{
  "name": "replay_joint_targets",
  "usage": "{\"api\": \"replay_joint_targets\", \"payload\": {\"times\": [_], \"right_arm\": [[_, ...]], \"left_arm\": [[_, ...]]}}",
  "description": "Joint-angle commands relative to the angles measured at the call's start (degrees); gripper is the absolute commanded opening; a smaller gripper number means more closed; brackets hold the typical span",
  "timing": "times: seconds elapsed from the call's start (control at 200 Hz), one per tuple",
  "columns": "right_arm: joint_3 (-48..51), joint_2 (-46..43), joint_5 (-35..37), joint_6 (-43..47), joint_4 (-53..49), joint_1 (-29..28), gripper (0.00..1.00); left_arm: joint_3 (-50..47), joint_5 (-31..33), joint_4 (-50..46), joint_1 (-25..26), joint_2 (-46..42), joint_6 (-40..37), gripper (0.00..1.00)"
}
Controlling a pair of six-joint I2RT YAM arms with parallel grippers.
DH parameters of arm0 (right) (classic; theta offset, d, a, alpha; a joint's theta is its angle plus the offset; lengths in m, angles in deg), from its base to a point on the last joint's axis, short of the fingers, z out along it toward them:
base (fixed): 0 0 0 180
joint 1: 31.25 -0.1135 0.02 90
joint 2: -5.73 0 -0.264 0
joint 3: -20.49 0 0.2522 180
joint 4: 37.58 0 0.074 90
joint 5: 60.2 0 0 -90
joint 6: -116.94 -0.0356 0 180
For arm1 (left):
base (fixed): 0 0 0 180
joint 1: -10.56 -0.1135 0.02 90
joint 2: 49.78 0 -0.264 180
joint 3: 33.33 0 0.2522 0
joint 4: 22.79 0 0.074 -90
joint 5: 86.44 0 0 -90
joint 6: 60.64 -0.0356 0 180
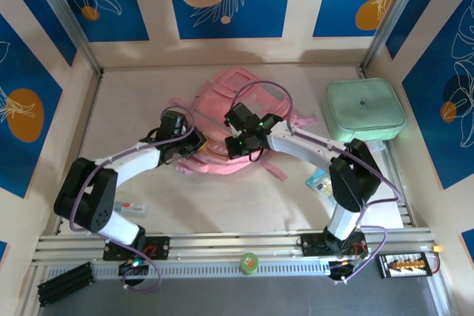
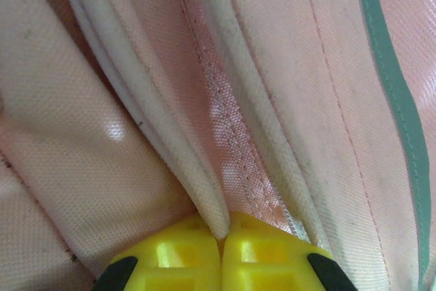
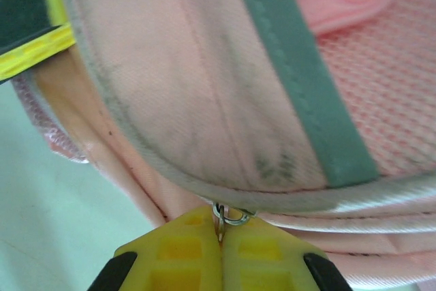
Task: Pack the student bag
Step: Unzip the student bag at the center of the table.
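Note:
The student bag (image 1: 222, 88), a large pink backpack with grey trim, lies flat in the middle of the table, and both arms reach onto its near edge. In the left wrist view my left gripper (image 2: 222, 231) is shut on a whitish piped seam (image 2: 204, 189) of the bag's fabric. My right gripper (image 3: 219, 231) is shut on a small metal zip ring (image 3: 228, 216) at the bag's edge, under a grey-trimmed pocket (image 3: 204, 86). From above, the left gripper (image 1: 191, 152) sits at the bag's lower left and the right gripper (image 1: 237, 146) at its lower middle.
A mint-green zip case (image 1: 365, 109) stands at the back right. A small packet (image 1: 320, 180) lies by the right arm and a small flat item (image 1: 131, 207) by the left arm's base. A green tape roll (image 1: 249, 262) sits on the front rail.

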Motion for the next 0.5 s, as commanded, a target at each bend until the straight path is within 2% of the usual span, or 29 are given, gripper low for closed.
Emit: {"api": "replay_joint_targets", "payload": {"times": [0.0,0.105,0.2,0.38,0.495], "right_arm": [[-2.3,1.4,-5.6,-3.6,0.5,-3.0,0.02],[-2.0,2.2,-2.4,-7.3,2.3,-3.4,0.05],[0.3,-0.1,0.7,-9.7,3.5,-3.1,0.1],[10.2,-11.1,-1.7,-12.3,11.9,0.1,0.37],[15.3,-16.3,-5.6,-16.7,15.9,4.8,0.45]], "left_arm": [[1.4,-1.8,4.8,1.9,1.1,1.6,0.07],[1.6,-1.4,4.9,2.1,1.1,1.6,0.08],[1.6,-0.5,3.3,2.1,0.1,0.5,0.14],[2.0,3.5,-6.6,2.1,-5.1,-7.6,0.32],[3.0,7.8,-14.7,3.8,-9.6,-16.4,0.41]]}}
